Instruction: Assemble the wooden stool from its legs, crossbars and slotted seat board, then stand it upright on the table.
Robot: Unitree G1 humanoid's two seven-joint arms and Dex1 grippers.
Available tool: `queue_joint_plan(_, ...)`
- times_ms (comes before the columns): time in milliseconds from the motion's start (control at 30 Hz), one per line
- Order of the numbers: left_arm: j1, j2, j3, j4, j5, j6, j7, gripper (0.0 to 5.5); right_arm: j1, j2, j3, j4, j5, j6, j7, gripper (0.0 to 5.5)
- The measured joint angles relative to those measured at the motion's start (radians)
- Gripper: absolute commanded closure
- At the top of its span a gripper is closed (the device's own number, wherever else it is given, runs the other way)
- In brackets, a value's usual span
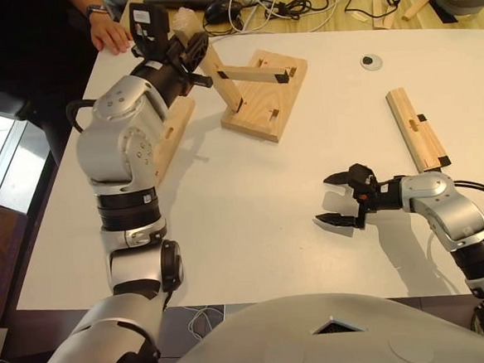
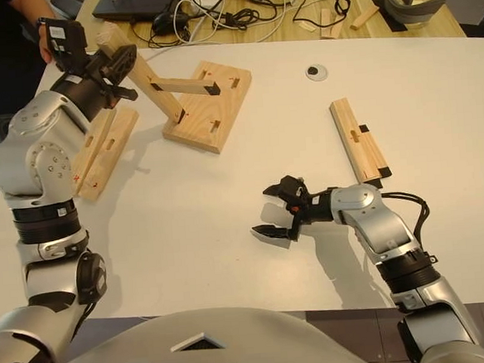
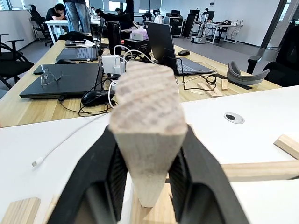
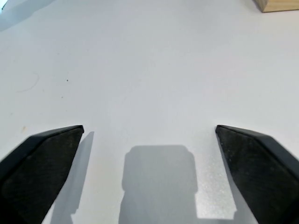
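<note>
Nearest, black two-fingered right gripper, spread wide just over white table. Farther back, left gripper clamped on pale wooden leg, apparently slotted into square wooden seat board lying flat; loose grooved wooden plank well right.

A white table with a round cable grommet meets a wooden desk on its far side (laptops, a mouse, tangled cables). Farther off stand office desks and black chairs.
</note>
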Motion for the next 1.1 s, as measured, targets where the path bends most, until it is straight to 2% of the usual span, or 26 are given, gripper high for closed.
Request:
queue_joint_plan(200,-0.117,0.056,-0.017,0.146,-0.014,0.03,-0.063,4.48,-0.009,0.045,-0.005,0.04,0.0,-0.029,-0.025,0.1)
queue_joint_plan(333,-0.141,0.058,-0.117,0.164,0.031,-0.036,-0.089,4.48,-0.009,0.053,-0.009,0.049,0.001,-0.036,-0.028,0.1)
queue_joint_plan(467,-0.144,0.061,-0.157,0.158,0.053,-0.075,-0.108,4.48,-0.019,0.06,-0.011,0.072,0.001,-0.048,-0.027,0.1)
queue_joint_plan(700,-0.142,0.005,-0.126,0.158,0.042,-0.096,-0.081,4.48,-0.02,0.08,-0.022,0.082,0.003,-0.058,-0.025,0.1)
queue_joint_plan(767,-0.142,-0.019,-0.114,0.158,0.039,-0.098,-0.072,3.88,-0.02,0.082,-0.024,0.083,0.005,-0.062,-0.024,0.1)
queue_joint_plan(1100,-0.152,-0.062,-0.054,0.15,0.019,-0.123,-0.016,2.2,-0.018,0.105,-0.043,0.1,0.024,-0.058,-0.024,0.1)
